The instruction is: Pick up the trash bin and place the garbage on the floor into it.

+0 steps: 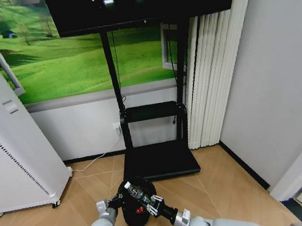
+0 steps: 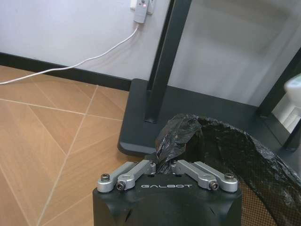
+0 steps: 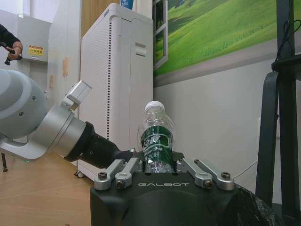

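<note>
The robot is standing on a wooden floor [image 1: 227,187] in front of a black TV stand [image 1: 159,161]. Its left gripper [image 2: 162,167] is squeezing tight on the rim of the trash bin [image 1: 137,211], pinching a bunched bit of the black bag liner [image 2: 225,146] between its fingers. The small round bin is sitting low in the head view, just in front of the stand's flat base and between the two arms. The right gripper [image 3: 160,165] is clamped on the clear bottle [image 3: 156,141], the one with the green label and the white cap. The bottle is standing up straight in the right wrist view, and in the head view it is sitting right over the open top of the bin [image 1: 135,192]. A red bit [image 1: 139,210] is peeking out low inside the bin. A tall white box [image 1: 5,143] full of little holes is standing off to the robot's left by the wall, and a white cable [image 2: 70,66] is running along the floor to a plug on the wall
</note>
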Available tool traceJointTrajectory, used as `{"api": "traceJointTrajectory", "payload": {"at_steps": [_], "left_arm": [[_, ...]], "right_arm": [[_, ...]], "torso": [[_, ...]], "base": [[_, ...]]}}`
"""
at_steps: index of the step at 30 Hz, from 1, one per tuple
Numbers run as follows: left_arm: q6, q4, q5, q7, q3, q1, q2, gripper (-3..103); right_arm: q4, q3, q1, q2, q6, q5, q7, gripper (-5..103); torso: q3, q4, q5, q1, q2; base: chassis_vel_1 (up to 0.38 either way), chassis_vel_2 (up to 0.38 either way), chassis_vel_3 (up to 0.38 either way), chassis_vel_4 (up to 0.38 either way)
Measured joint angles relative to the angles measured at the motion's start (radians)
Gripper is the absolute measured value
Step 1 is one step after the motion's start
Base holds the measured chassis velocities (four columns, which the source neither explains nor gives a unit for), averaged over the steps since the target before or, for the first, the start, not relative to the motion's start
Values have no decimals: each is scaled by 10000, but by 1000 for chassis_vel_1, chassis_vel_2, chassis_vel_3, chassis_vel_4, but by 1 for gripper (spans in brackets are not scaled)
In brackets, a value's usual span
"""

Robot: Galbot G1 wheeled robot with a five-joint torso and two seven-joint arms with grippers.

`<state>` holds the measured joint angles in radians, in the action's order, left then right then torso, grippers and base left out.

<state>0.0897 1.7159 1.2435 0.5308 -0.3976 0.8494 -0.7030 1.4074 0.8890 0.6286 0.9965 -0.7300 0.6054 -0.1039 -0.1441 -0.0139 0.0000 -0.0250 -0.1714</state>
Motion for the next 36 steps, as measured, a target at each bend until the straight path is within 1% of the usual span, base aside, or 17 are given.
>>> {"api": "traceJointTrajectory", "payload": {"at_steps": [8,9,10,13,14,16,17,19,21,22,23,25,27,29,30,35,36], "left_arm": [[1,-55,-11,-23,-42,-18,-67,7],[1,-64,-21,-26,-42,-4,-113,7],[1,-64,-21,-26,-42,-4,-113,7],[4,-104,-57,-35,-42,24,-226,7],[4,-104,-57,-35,-42,24,-226,7],[6,-145,-75,-39,-42,27,-273,7],[6,-145,-75,-39,-42,27,-273,7],[7,-149,-76,-44,-42,25,-287,7],[8,-150,-77,-46,-42,25,-289,7],[8,-154,-87,-49,-42,26,-295,7],[8,-154,-93,-49,-42,27,-304,7],[8,-154,-96,-51,-42,31,-313,7],[8,-154,-97,-51,-32,43,-319,7],[9,-154,-98,-51,-29,46,-319,7],[9,-154,-99,-51,-23,50,-318,7],[14,-148,-105,-52,19,80,-302,7],[19,-116,-115,-56,124,173,-247,7]], "right_arm": [[-101,-195,-26,-29,4,33,-55,27],[-101,-250,-5,-28,23,48,-93,24],[-101,-250,-5,-28,23,48,-93,24],[-99,-343,85,-31,67,65,-198,37],[-99,-343,85,-31,67,65,-198,37],[-64,-376,159,-75,103,61,-244,48],[-64,-376,159,-75,103,61,-244,48],[-44,-417,215,-107,116,45,-281,60],[-41,-449,230,-126,119,42,-303,60],[-34,-483,232,-161,122,38,-306,71],[-22,-510,232,-180,122,37,-308,76],[-5,-539,233,-198,122,38,-320,76],[20,-623,239,-236,122,41,-372,86],[22,-644,241,-243,122,42,-384,86],[23,-674,243,-254,122,45,-398,96],[22,-807,262,-299,122,53,-452,100],[-2,-1061,310,-384,120,79,-493,100]], "torso": [[0,0,0,0,0],[1,0,0,0,0],[1,0,0,0,0],[1,0,0,0,0],[1,0,0,0,0],[1,0,0,0,0],[1,0,0,0,0],[1,-1,1,0,0],[1,-1,1,0,0],[1,0,1,0,0],[1,0,0,0,0],[1,0,0,0,0],[1,-1,1,0,0],[1,0,1,0,0],[1,0,1,0,0],[1,-1,0,0,0],[1,-1,1,0,0]], "base": [[0,0,0,0],[0,0,0,0],[0,0,0,0],[0,0,0,0],[0,0,0,0],[0,0,0,0],[0,0,0,0],[0,0,0,0],[0,0,0,0],[0,0,0,0],[0,0,0,0],[0,0,0,0],[0,0,0,0],[0,0,0,0],[0,0,0,0],[0,0,0,0],[0,0,0,0]]}}
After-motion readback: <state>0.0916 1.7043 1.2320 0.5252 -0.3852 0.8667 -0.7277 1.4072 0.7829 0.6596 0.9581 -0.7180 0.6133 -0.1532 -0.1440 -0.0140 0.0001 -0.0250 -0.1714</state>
